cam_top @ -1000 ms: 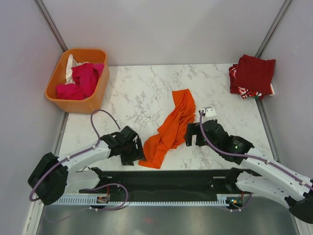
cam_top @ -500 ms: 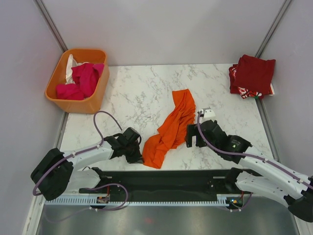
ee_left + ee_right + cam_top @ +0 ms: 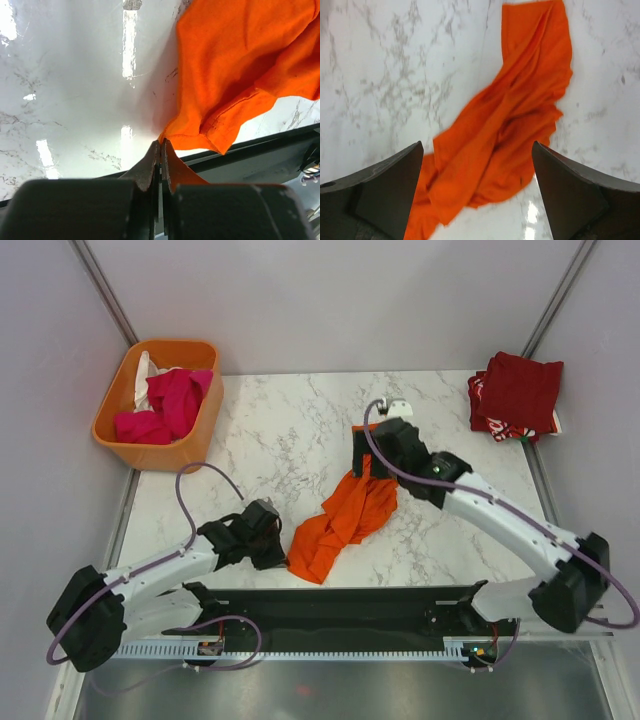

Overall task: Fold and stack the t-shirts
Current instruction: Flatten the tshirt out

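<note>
Well, the orange shirt lies crumpled in a long diagonal strip on the marble table, near the middle, running from the near edge up toward the far right. The left gripper is down at the strip's near end. In its wrist view the fingers are pressed together, pinching a corner of the shirt's hem, and the rest of the cloth fans away over the white top.

The right gripper is at the strip's far end, reaching in from the right. Its fingers are spread wide, and its own camera looks straight down between them at the bunched, wrinkled shirt on the marble. The tips do not touch the cloth yet.

At the far left corner stands an orange basket with a magenta shirt heaped in it and a white one tucked behind. At the far right corner is a folded pile, a dark red shirt on top of a red-and-white one; its print is too small to read.
</note>
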`<state>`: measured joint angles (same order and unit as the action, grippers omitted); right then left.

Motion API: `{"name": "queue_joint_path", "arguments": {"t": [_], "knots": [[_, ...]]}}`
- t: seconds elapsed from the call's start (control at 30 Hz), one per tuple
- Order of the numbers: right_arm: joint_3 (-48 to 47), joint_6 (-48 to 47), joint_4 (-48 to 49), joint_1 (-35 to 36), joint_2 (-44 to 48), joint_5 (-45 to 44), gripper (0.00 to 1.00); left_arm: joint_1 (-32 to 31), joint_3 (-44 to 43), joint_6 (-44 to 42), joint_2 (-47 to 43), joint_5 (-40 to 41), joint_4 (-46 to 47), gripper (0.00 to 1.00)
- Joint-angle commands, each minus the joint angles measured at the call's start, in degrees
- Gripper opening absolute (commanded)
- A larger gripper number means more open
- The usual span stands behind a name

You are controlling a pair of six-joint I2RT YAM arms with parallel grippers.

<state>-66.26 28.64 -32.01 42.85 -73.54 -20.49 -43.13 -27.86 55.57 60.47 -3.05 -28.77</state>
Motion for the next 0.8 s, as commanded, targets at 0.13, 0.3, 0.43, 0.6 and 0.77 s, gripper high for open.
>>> {"name": "queue_joint_path", "arguments": {"t": [0.13,0.3,0.43,0.6,0.77], "knots": [[-18.62,-2.27,3.54,-8.13,-25.92,5.02,0.97,-0.02,-1.59,-6.0,-2.9,1.47,-2.87,0.02],[-29.36,-3.33,-1.39,-7.79,-41.94,14.5,0.86,-0.02,0.52,-6.35,-4.3,1.91,-2.87,0.02],[-29.81,-3.42,-1.74,-5.94,-47.74,15.22,0.84,-0.02,1.58,-6.88,-4.48,2.78,-2.34,0.02],[-29.45,-4.12,-1.83,-6.29,-49.07,8.46,0.8,-0.11,1.58,-7.41,-3.95,2.08,-1.64,0.02],[-30.07,-5.17,-1.91,-7.96,-51.18,7.13,0.62,-0.11,1.93,-7.67,-4.39,2.08,-1.55,0.02]]}}
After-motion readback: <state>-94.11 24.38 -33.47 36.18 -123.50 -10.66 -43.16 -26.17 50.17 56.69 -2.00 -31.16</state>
